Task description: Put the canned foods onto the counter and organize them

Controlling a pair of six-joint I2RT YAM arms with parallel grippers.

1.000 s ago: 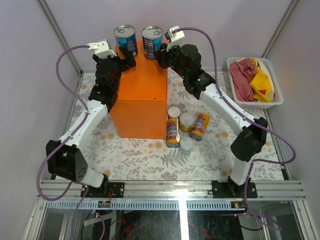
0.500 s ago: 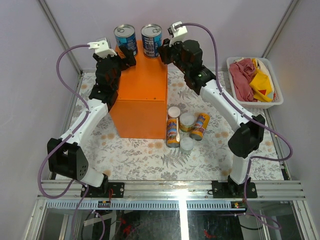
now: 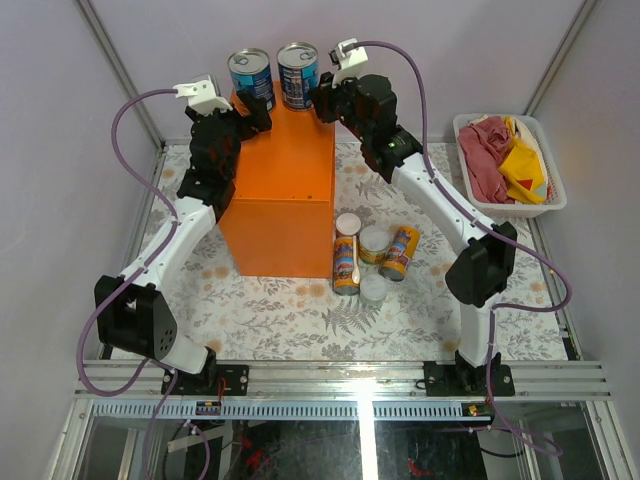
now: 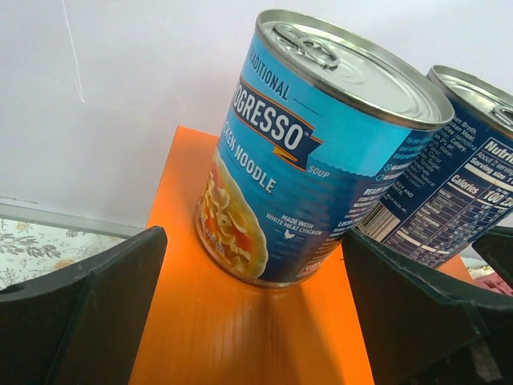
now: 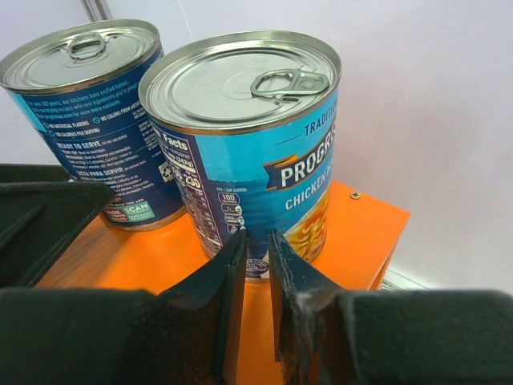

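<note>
Starting left: what is the left gripper [image 4: 253, 237] doing? (A)

Jaws spread wide, one finger on each side of the left blue can [image 4: 321, 152], holding nothing. The can stands upright at the far end of the counter [image 3: 285, 190]. (B)

And the right blue can [image 5: 256, 160]? (A)

Upright just beside it, same far edge. Whether the two labels touch, can't tell. (B)

Right gripper [image 5: 256, 241]? (A)

Pinched nearly shut with nothing in it, tips low against that can's wall. Touching or just short, can't tell. (B)

Handling? (A)

Sealed steel soup cans, pull tabs intact, so probably full and heavy for their size. Rigid, won't crush. The glossy paper label is likely slick, so grip mid-height across the round wall, not the rim or the tab. A low nudge should slide them; a high one risks tipping. (B)

The rest of the canned foods? (A)

Five loose cans [image 3: 372, 255] clustered on the table right of the counter: two tall yellow-orange, three short with pale lids. Not on the counter yet. (B)

Anything unclear? (A)

Can't tell from above whether the tall ones stand or lie. Both wrist views crop the counter, and the arms hide its far corners. The basket [image 3: 556, 196] at the far right holds only cloths. (B)
</note>
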